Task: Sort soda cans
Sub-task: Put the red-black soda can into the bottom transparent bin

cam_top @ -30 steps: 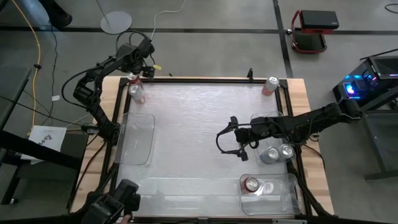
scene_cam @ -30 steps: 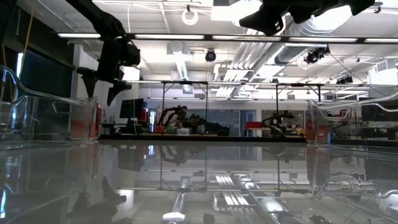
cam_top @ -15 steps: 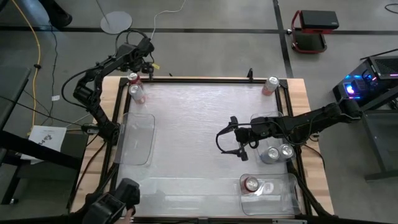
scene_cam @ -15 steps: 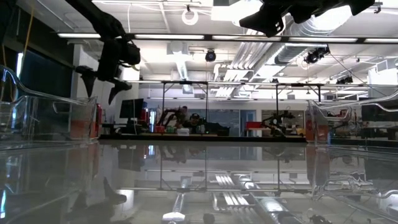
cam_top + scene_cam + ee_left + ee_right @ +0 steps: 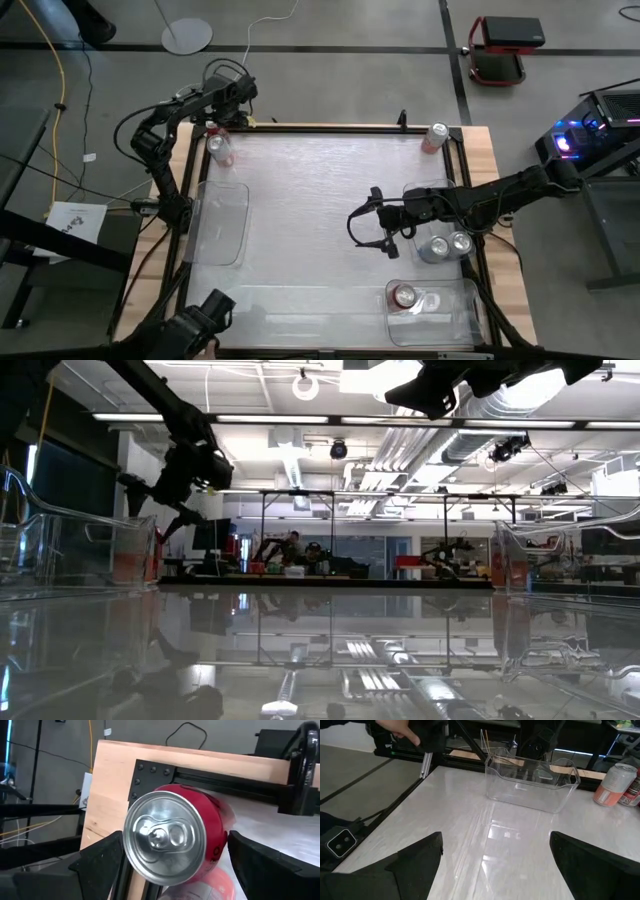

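My left gripper point(image 5: 165, 865) hangs with its jaws apart, straddling the red cylindrical soda can with the shiny silver top point(image 5: 175, 840) at the table's far left corner. It looks light, smooth and dentable; I'd grip mid-wall, gently. My right gripper point(image 5: 385, 228) waits open mid-table.

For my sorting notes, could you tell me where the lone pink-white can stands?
The pale pink-white soda can stands alone at the table's far right corner in the high view.

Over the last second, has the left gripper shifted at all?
Yes. In the high view the left gripper has shifted only slightly, still over the red can in the far-left corner, which has stayed put. Its fingers remain open.
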Available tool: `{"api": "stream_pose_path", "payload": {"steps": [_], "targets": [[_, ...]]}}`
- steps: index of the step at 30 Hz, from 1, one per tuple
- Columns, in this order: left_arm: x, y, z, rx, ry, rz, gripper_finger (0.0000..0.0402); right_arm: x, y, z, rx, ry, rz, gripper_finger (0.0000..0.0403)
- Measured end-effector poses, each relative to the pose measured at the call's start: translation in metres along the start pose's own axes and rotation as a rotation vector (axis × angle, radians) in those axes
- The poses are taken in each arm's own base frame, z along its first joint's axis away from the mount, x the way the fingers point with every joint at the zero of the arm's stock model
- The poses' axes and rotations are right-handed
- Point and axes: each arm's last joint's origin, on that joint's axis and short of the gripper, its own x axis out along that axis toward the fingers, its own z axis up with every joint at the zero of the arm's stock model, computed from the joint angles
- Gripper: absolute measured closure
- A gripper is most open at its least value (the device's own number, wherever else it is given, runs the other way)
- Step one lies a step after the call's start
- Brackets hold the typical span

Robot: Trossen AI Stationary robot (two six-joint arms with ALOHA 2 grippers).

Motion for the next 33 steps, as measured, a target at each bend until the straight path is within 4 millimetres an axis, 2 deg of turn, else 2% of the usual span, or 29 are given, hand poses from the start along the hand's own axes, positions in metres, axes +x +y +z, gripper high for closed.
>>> {"api": "stream_pose_path", "payload": {"steps": [8, 12, 33], "targets": [[0.001, -0.002, 0.001, 0.021, 0.025, -0.038, 0.0064, 0.0, 0.002, 0.0, -0.005, -0.001, 0.014, 0.0041], [0.004, 0.0, 0.005, 0.008, 0.064, -0.116, 0.0064, 0.0, 0.002, 0.0, -0.005, -0.001, 0.014, 0.0041], [0.006, -0.002, 0.01, 0.023, 0.027, -0.146, 0.0064, 0.0, 0.002, 0.0, -0.002, -0.004, 0.014, 0.0041]]}}
